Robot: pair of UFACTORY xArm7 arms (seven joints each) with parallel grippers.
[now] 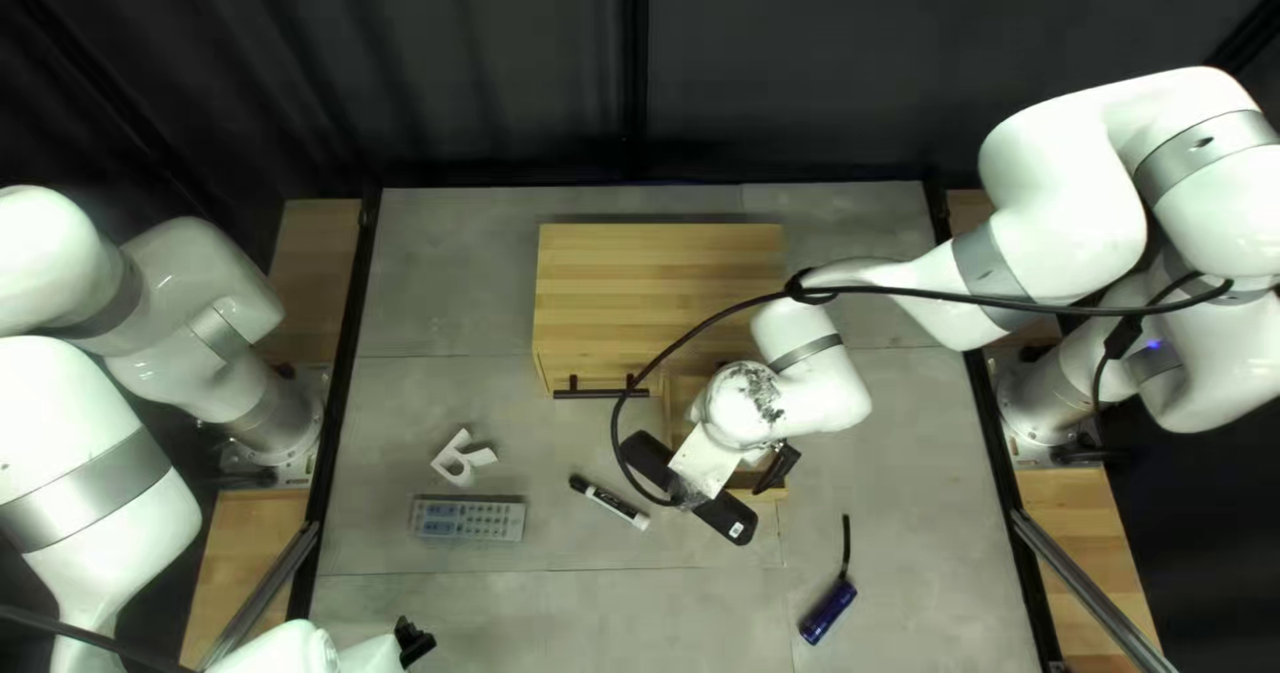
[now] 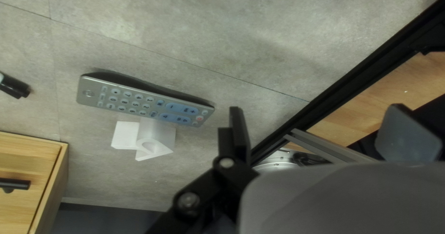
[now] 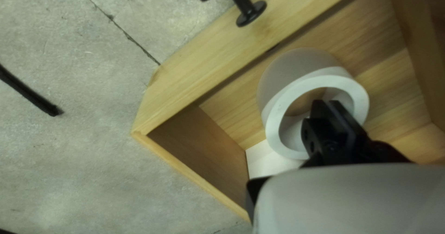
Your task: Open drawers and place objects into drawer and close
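Observation:
A wooden drawer cabinet (image 1: 655, 293) stands mid-table. Its right drawer (image 3: 194, 77) is pulled open, handle (image 3: 243, 2) toward the near side. My right gripper (image 3: 325, 122) reaches down into that drawer, shut on a white ring-shaped piece (image 3: 278, 112); one black finger sits inside the ring, the other is hidden. In the top left view the wrist (image 1: 745, 408) covers the drawer opening. My left gripper (image 2: 320, 133) hangs open over the table's near left edge, nothing between its fingers. A grey remote (image 2: 142, 101) and a white printed piece (image 2: 144, 140) lie ahead of it.
On the table lie the grey remote (image 1: 467, 518), the white piece (image 1: 462, 456), a black-and-white marker (image 1: 608, 501), and a blue flashlight (image 1: 828, 611) with a black strap. The left drawer's handle (image 1: 600, 390) sits flush.

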